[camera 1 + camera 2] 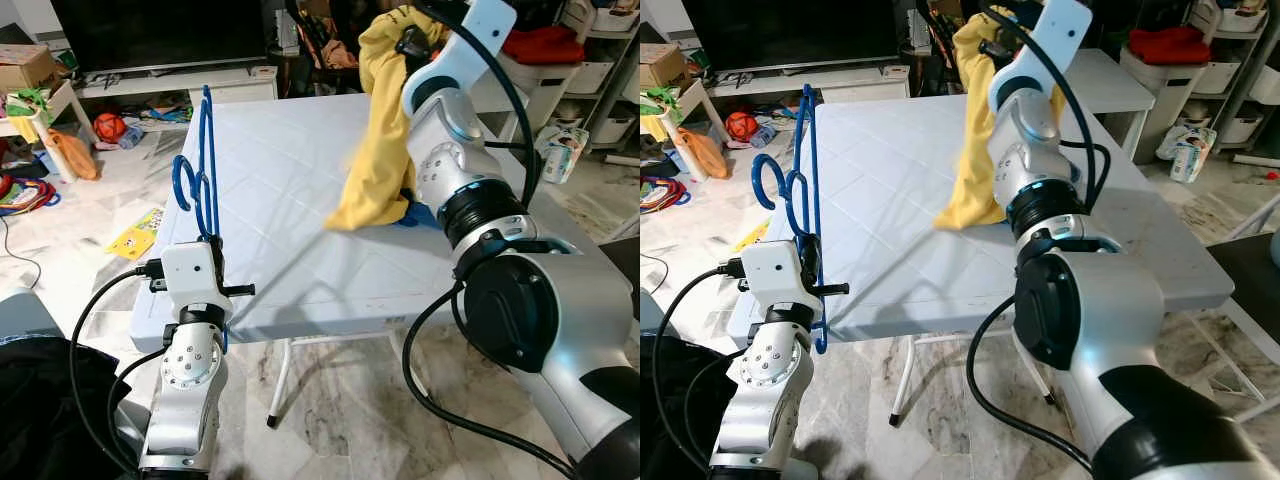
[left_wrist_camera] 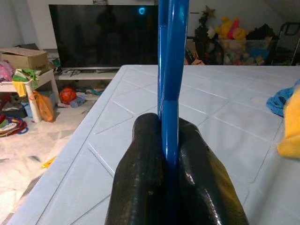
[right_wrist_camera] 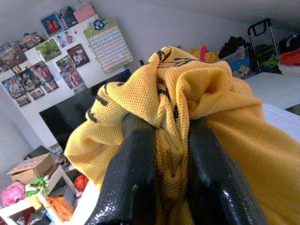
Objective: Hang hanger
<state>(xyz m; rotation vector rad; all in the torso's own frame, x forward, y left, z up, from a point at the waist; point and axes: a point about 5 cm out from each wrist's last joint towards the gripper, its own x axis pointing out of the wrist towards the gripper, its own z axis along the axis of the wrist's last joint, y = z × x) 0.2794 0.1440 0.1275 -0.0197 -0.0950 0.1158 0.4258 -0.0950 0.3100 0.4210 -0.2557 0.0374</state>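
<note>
A blue plastic hanger [image 1: 201, 172] stands upright over the left edge of the white folding table [image 1: 290, 220]. My left gripper [image 2: 169, 154] is shut on the hanger's shoulder, below the hook [image 1: 783, 190]. My right gripper [image 3: 168, 154] is raised above the table's far side and is shut on a bunch of yellow mesh garment [image 1: 378, 130]. The garment [image 1: 975, 130] hangs down from it, and its lower end rests on the table. A blue cloth [image 2: 281, 98] lies on the table beside the garment's lower end.
A black TV [image 1: 160, 30] on a low white stand sits behind the table. Toys, an orange ball [image 1: 110, 126] and bags litter the floor at the left. White shelves with bins [image 1: 590, 70] stand at the back right. A second white table [image 1: 1110, 80] is behind.
</note>
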